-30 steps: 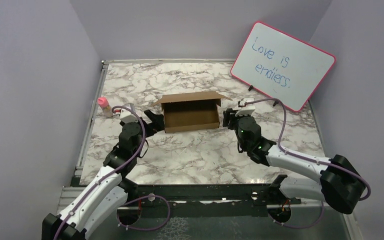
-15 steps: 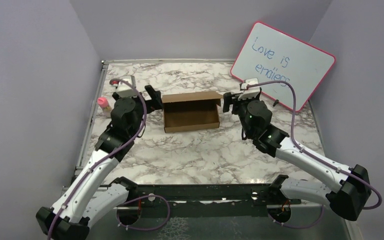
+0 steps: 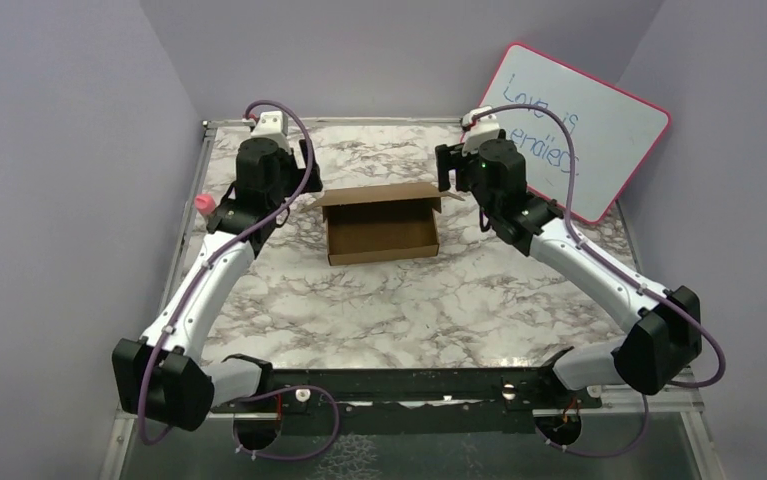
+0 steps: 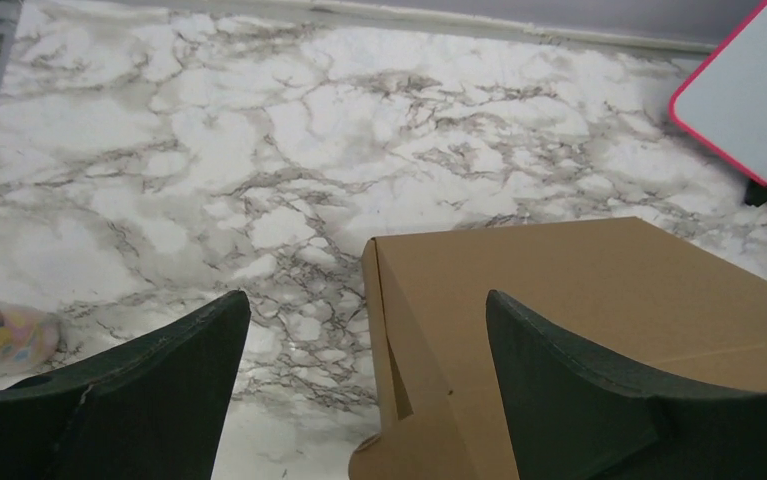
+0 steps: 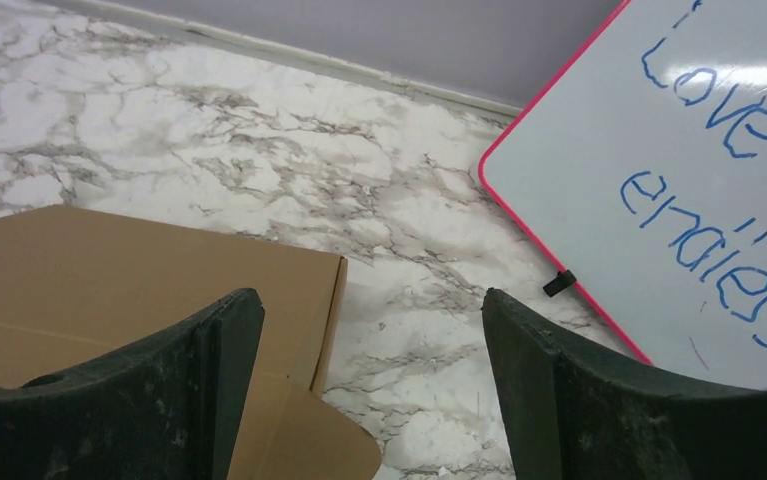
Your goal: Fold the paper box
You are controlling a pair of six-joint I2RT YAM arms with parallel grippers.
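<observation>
- One marble-patterned table (image 3: 389, 300), white with grey veins, carries the whole scene, and the paper box sits on it around the middle, a little toward the far side.
- Two white-and-black robot arms are stretched out from the near edge. The left arm (image 3: 209, 280) runs up past the box's left side and the right arm (image 3: 589, 265) past its right side.
- One pink-framed whiteboard (image 3: 599, 130) with blue handwriting leans beyond the box, off to its right and well apart from it.
- One plain brown cardboard paper box (image 3: 379, 225), and there it is, top open and inside showing. A broad panel stands along its far edge, with a small tab poking out at each far corner.
- Two black grippers, one per arm, both raised at the box's far corners.
- The left gripper (image 4: 364, 300) has its fingers spread wide and grips nothing. The box's far-left corner shows between them in the left wrist view.
- The right gripper (image 5: 369, 295) is just as wide and empty. The box's far-right corner and a rounded tab lie between its fingers in the right wrist view.
- One small pink-capped bottle (image 3: 202, 205) stands left of the box by the table's edge, partly hidden behind the left arm.
</observation>
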